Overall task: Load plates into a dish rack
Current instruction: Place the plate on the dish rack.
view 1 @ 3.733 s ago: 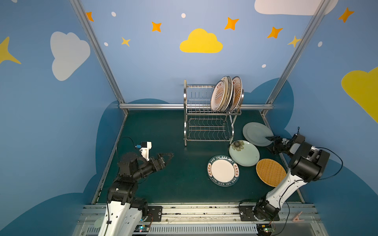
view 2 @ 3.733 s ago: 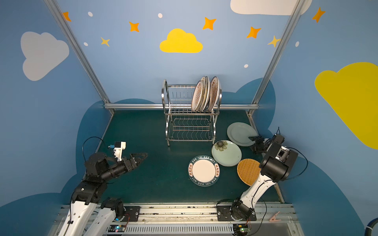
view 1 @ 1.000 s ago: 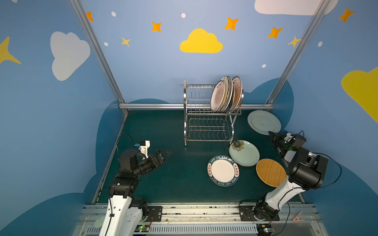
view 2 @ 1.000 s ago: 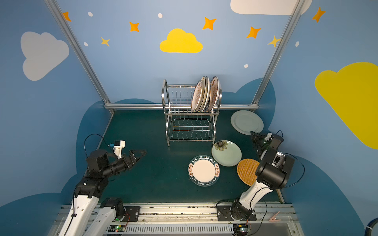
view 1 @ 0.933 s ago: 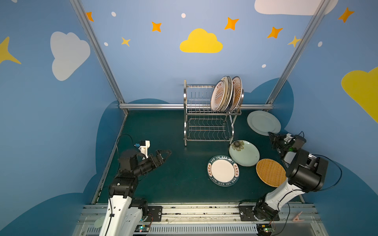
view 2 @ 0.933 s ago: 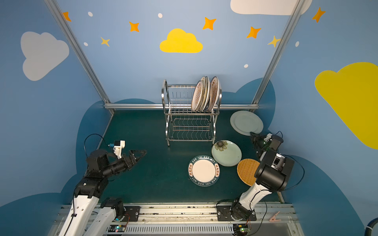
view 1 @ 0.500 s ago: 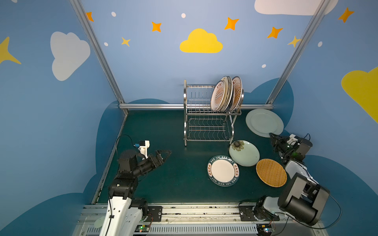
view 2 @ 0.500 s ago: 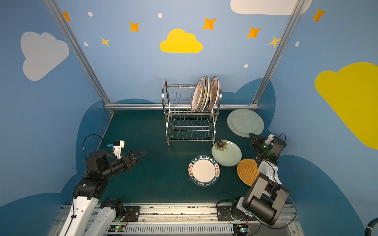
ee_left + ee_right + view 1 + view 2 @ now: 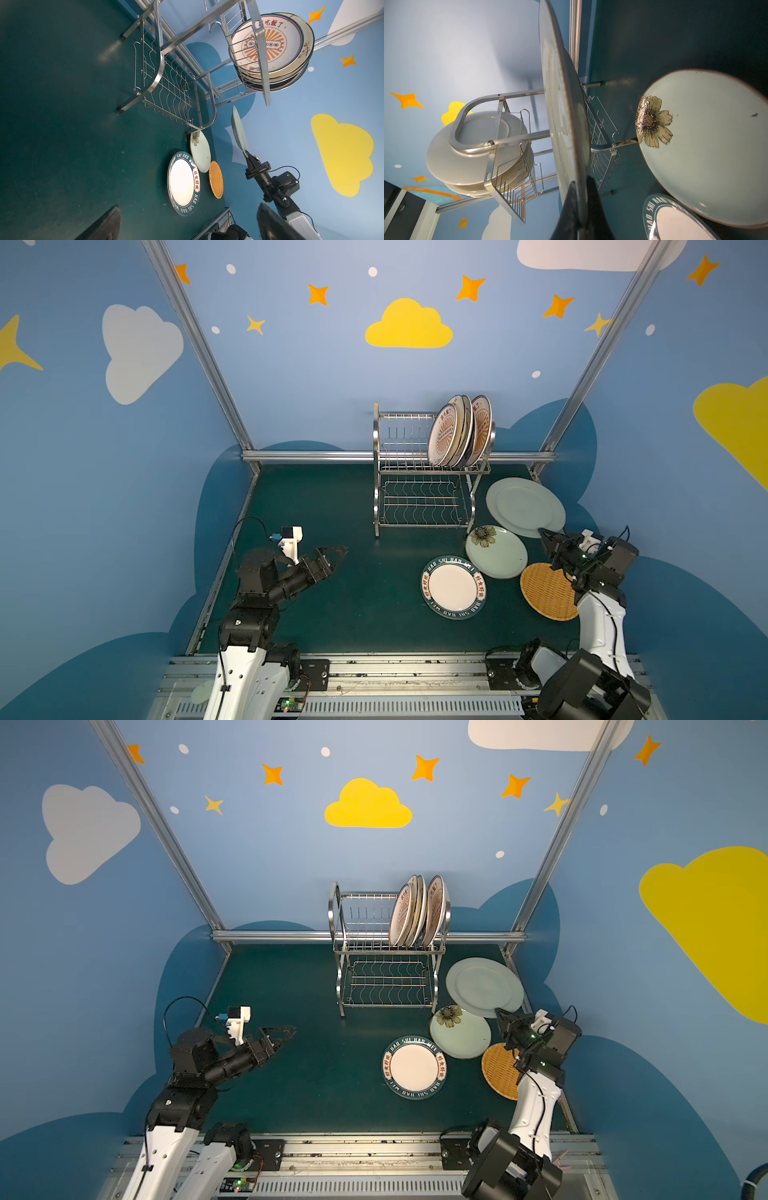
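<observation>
Pale green plate, rim between right jaws

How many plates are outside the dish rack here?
4. A pale green plate is gripped at its rim by the right tool, raised off the mat; the flower plate, lettered plate and woven orange plate lie flat near the dish rack. None seem hidden.

A dark green table is carrying a steel rack near its back edge, with a flowered plate, a lettered plate and a woven plate lying flat close together in front.
</observation>
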